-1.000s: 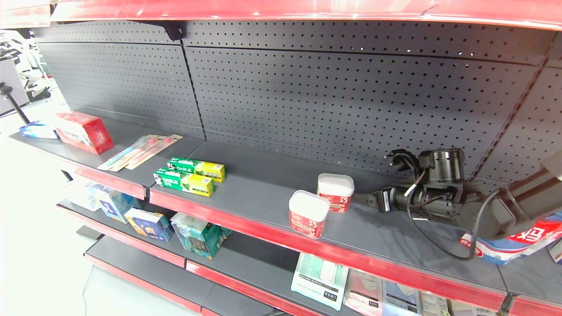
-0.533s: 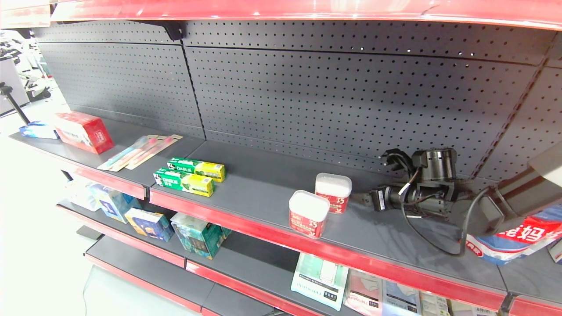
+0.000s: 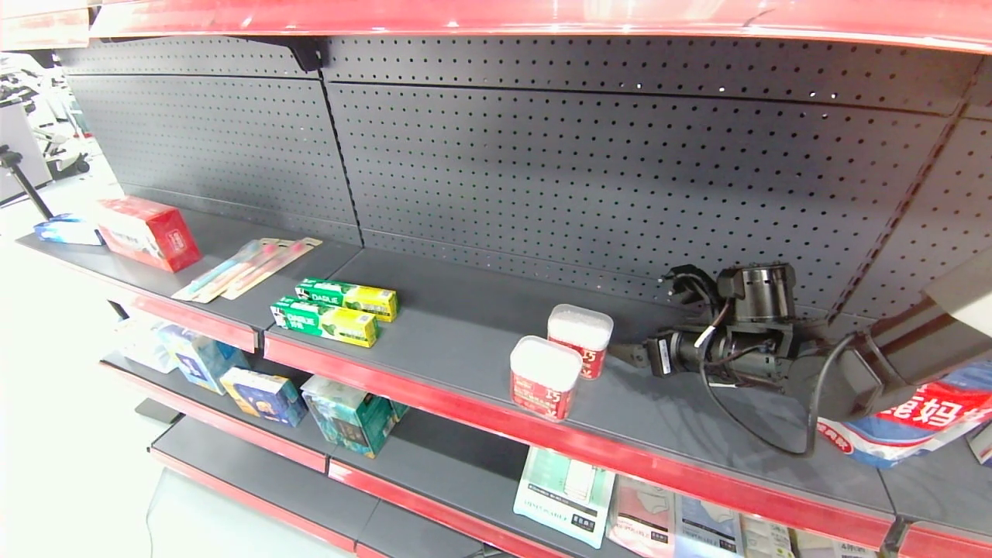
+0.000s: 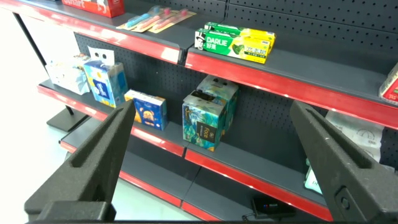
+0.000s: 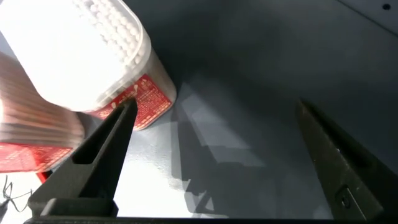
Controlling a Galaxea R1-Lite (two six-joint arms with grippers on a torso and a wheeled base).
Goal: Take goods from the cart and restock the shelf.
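Observation:
Two white-lidded cotton swab tubs with red labels stand on the middle shelf (image 3: 465, 325). The front tub (image 3: 545, 377) is near the shelf's red edge, the rear tub (image 3: 580, 329) just behind it. My right gripper (image 3: 626, 355) lies low over the shelf, right of the rear tub, open. In the right wrist view one of its fingers (image 5: 102, 155) is up against the rear tub (image 5: 93, 56), and the front tub (image 5: 28, 140) shows beside it. My left gripper (image 4: 211, 155) is open and holds nothing, hanging in front of the lower shelves.
Green-and-yellow toothpaste boxes (image 3: 335, 310), toothbrush packs (image 3: 248, 267) and a red box (image 3: 147, 232) lie further left on the shelf. A red, white and blue bag (image 3: 922, 426) sits at the right. Boxed goods (image 3: 349, 415) stand on the shelf below.
My right gripper has slid left along the shelf, and the rear tub has shifted left with it, closer to the front tub.

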